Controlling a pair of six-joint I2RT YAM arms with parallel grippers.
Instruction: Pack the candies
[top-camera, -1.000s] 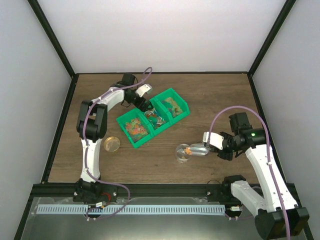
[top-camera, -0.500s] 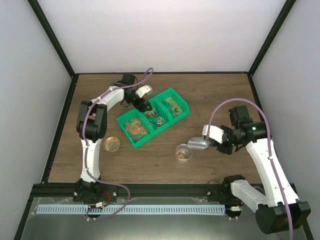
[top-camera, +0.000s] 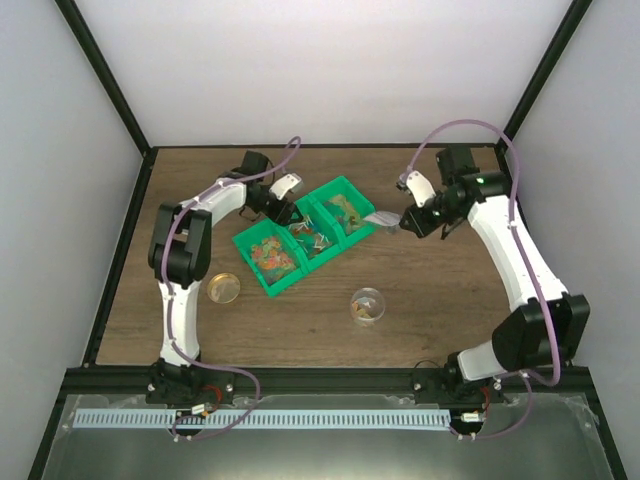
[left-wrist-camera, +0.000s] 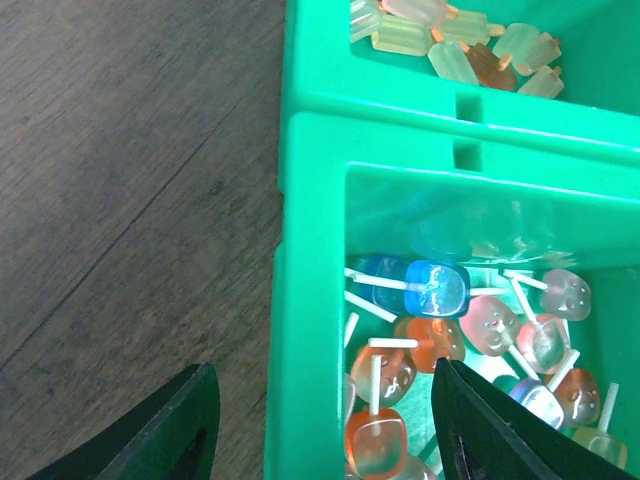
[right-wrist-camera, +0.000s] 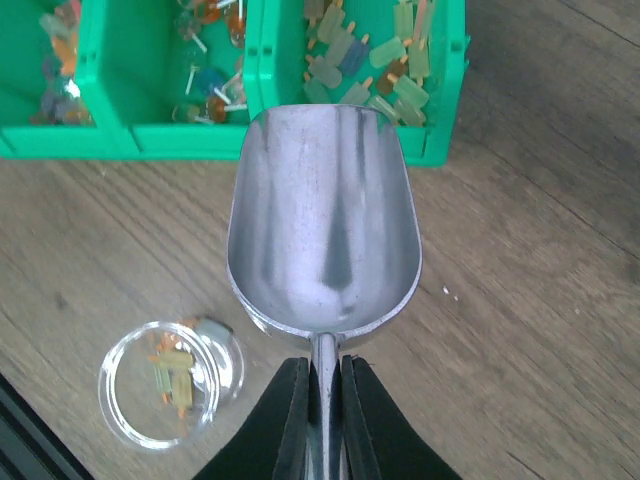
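Right gripper (right-wrist-camera: 322, 385) clamps the handle of an empty silver metal scoop (right-wrist-camera: 325, 240) above the brown wooden table (right-wrist-camera: 520, 250), just right of a green plastic three-compartment bin (left-wrist-camera: 310, 200). Left gripper (left-wrist-camera: 330, 425) hangs with jaws apart over the bin's middle compartment, among the lollipops (left-wrist-camera: 437, 288). The tiny orange, red, yellow and green candies (top-camera: 270, 255) fill the near-left compartment, and a few popsicle-shaped ones are in a clear round plastic dish (right-wrist-camera: 215, 395) nearer the arms.

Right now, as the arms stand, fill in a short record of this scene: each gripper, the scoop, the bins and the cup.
left gripper: open, straddling the lollipop bin wall
right gripper: shut on the metal scoop handle
metal scoop: empty, bowl near the bins
green bins: three, side by side
clear cup: on the table, a few candies inside
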